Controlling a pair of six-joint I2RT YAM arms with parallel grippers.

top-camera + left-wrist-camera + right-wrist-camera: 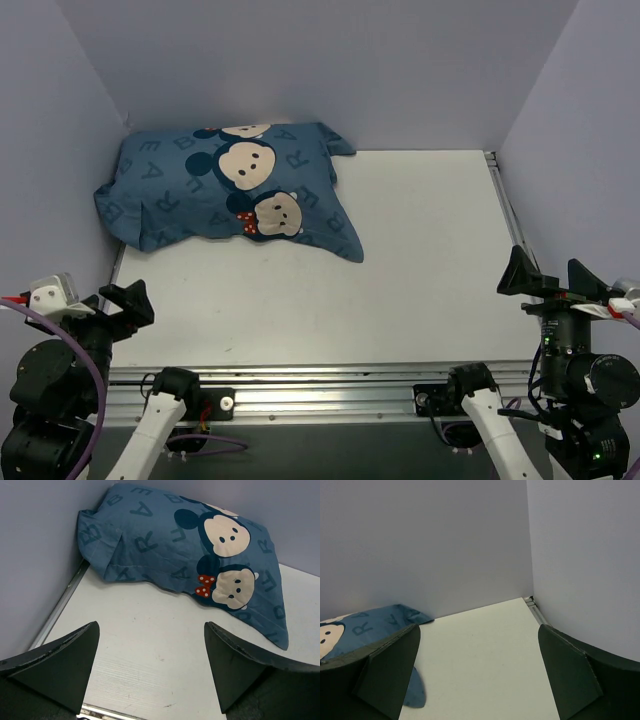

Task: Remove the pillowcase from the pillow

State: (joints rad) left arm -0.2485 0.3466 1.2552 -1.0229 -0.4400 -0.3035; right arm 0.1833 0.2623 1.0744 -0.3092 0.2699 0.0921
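- Top external view: the pillowcase (200, 190) lies in the far left corner of the table (420, 270). It is close to the left wall (50, 150) and the back wall (320, 60).
- It is soft blue cloth, lightly wrinkled, printed with letters in another shade of blue. Cartoon mouse faces with cream faces and dark ears run down its middle, and one has a red dotted bow.
- The cover bulges, plump and rounded, over the pillow inside, which the cloth hides completely.
- Its shape is roughly rectangular, with the long axis running left to right across the table. The left end sits a little nearer the arms than the right end.
- At the right end the cloth goes slack and flat. One limp corner points toward the near right and another toward the back wall.
- Left wrist view: a folded flap crosses the pillowcase (150, 545) near its left end. I cannot tell which end is open.
- The table is smooth and white, with a metal rail along its edges.
- The left claw (118, 303) is held at the near left with its dark wedge-shaped fingers (60, 665) spread wide around nothing, well apart from the cloth.
- The right claw (548, 262) is at the near right, also spread and empty. In its wrist view the fingers (385, 670) frame bare table and a corner of the pillowcase (370, 622).
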